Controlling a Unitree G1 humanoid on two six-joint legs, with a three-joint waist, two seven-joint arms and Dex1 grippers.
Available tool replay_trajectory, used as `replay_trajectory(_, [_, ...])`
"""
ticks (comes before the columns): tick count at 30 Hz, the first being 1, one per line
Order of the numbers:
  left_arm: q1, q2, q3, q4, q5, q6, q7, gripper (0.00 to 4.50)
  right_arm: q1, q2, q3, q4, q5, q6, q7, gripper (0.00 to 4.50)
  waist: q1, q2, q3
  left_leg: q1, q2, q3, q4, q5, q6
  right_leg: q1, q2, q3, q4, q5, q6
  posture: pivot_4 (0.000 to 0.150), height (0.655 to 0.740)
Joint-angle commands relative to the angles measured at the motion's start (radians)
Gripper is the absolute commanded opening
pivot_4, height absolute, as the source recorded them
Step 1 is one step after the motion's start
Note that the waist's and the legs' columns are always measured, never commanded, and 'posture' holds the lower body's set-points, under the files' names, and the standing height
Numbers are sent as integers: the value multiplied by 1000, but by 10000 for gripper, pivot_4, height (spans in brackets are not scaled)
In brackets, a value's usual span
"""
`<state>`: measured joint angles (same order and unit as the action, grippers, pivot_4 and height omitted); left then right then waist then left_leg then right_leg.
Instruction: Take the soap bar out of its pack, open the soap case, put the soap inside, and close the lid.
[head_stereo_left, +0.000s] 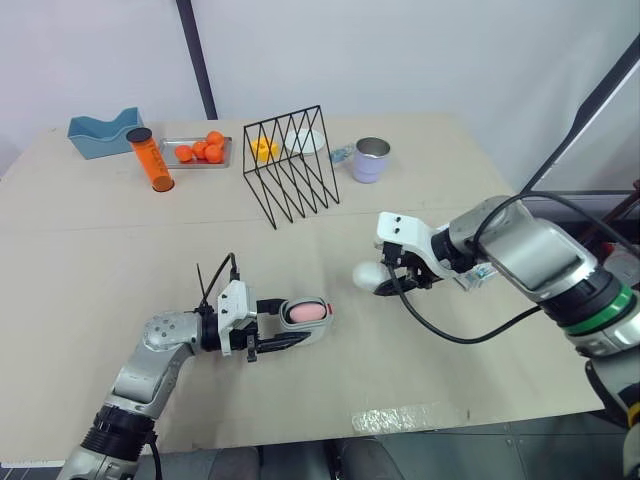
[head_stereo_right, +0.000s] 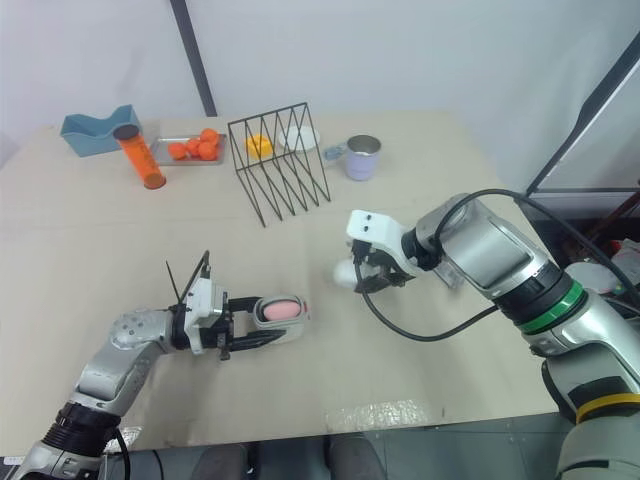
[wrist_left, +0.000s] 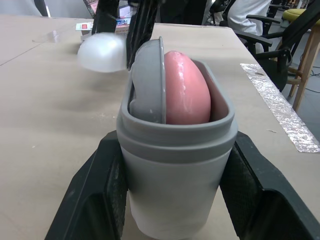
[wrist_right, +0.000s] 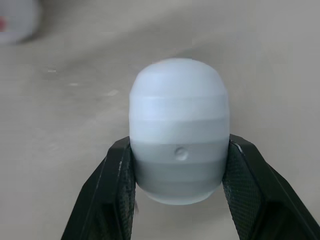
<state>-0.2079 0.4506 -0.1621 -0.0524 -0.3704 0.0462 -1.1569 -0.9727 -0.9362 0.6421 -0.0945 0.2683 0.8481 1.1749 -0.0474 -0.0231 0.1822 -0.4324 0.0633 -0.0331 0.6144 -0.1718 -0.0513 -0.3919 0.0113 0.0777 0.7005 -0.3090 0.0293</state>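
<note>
My left gripper (head_stereo_left: 285, 335) is shut on the grey soap case base (wrist_left: 175, 165), which lies low over the table at the front left. The pink soap bar (wrist_left: 185, 90) sits inside the case beside a loose grey inner tray (wrist_left: 149, 82); the soap bar (head_stereo_left: 308, 312) also shows from the head view. My right gripper (head_stereo_left: 388, 282) is shut on the translucent white lid (wrist_right: 179, 150), held just above the table to the right of the case. The lid (head_stereo_left: 367, 275) hangs apart from the case, a short way off.
At the back stand a black wire rack (head_stereo_left: 290, 160), a metal mug (head_stereo_left: 371, 159), an orange cylinder (head_stereo_left: 150, 160), a tray of oranges (head_stereo_left: 197, 152) and a blue holder (head_stereo_left: 103, 133). A strip of tape (head_stereo_left: 408, 417) lies at the front edge.
</note>
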Motion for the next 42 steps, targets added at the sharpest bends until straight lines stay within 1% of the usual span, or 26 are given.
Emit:
replay_trajectory(1, [-16,-2,-8,-31,-22,4,-16,20559,-60,-42,-51,-33,-25,-108,140,18504,0,0,0,0,0,0,0,0,0,0,0,0,0,0,0,1500,7400])
replay_trajectory(4, [-24,-14,-19,-36,-20,11,-16,20559,-114,-39,-60,-55,-22,-101,220,18504,0,2,1,0,0,0,0,0,0,0,0,0,0,0,0,1500,7400])
replay_trajectory(8, [-36,-31,-31,-35,-18,16,-5,20559,-151,-6,-73,-93,-34,-109,253,18504,0,2,1,1,0,0,0,0,0,0,0,0,0,0,-1,1500,7400])
replay_trajectory(14, [-38,-42,-41,-31,-13,14,-6,20559,-180,30,-68,-172,-30,-15,273,18504,1,2,1,0,0,0,0,0,0,0,0,0,0,1,-1,1500,7400])
replay_trajectory(18, [-39,-47,-44,-25,-7,9,-7,20559,-177,52,-55,-230,-28,45,265,18504,1,2,1,0,0,0,0,0,0,0,0,0,0,1,-1,1500,7400])
replay_trajectory(22, [-39,-46,-48,-3,7,0,-10,20559,-215,106,-30,-256,-28,165,231,18504,0,2,1,0,0,0,1,0,0,0,0,0,1,1,-2,1500,7400])
replay_trajectory(27, [-40,-47,-50,19,17,-9,-9,20559,-239,150,3,-291,-25,242,197,18504,1,2,1,0,0,-1,1,0,0,0,0,0,1,1,-1,1500,7400])
replay_trajectory(34, [-51,-57,-51,49,33,-42,9,20559,-251,161,51,-342,-11,306,178,18504,1,2,1,0,0,-1,1,0,0,1,0,-1,1,1,-1,1500,7400])
replay_trajectory(42, [-54,-62,-56,48,34,-52,13,20559,-268,163,111,-335,-30,315,153,18504,1,2,1,0,0,-1,1,0,0,1,0,-1,1,1,-1,1500,7400])
